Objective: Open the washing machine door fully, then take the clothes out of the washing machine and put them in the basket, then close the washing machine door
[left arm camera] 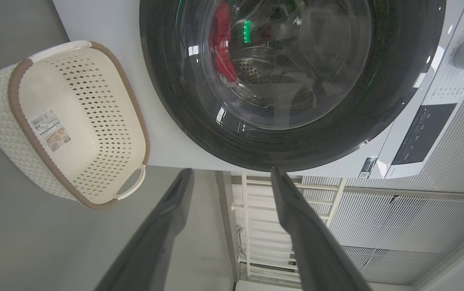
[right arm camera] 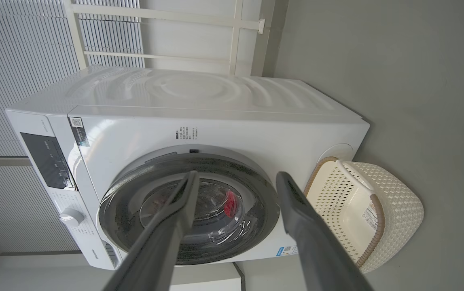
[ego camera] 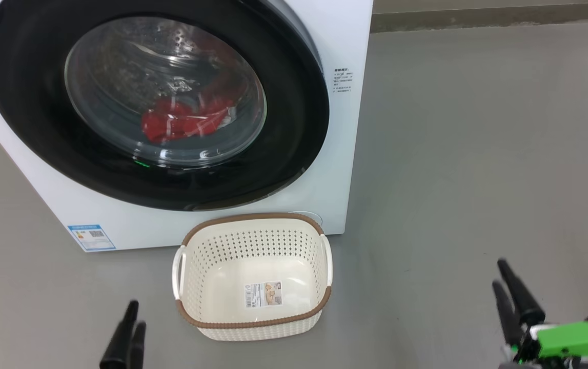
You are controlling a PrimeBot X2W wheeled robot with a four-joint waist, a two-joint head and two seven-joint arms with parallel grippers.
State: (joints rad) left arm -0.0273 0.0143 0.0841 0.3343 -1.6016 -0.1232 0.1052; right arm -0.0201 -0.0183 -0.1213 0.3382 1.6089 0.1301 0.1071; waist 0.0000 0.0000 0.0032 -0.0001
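Here, the left end effector [ego camera: 136, 315] and the right end effector [ego camera: 499, 273] both stand with fingers spread and empty, pointing up the head view on either side of the 1 basket [ego camera: 252, 218]. The basket's bottom bears 1 barcode sticker [ego camera: 263, 294], its print too small to read. Just behind it stands the 1 washing machine [ego camera: 345, 154] with a blue label [ego camera: 91, 237] at its lower corner, equally unreadable; the washing machine door [ego camera: 27, 102] is shut, and the clothes [ego camera: 181, 123] show red behind its glass.

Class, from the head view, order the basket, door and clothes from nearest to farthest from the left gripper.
1. Basket: just right of the left gripper.
2. Door: above and behind the basket.
3. Clothes: inside, behind the door.
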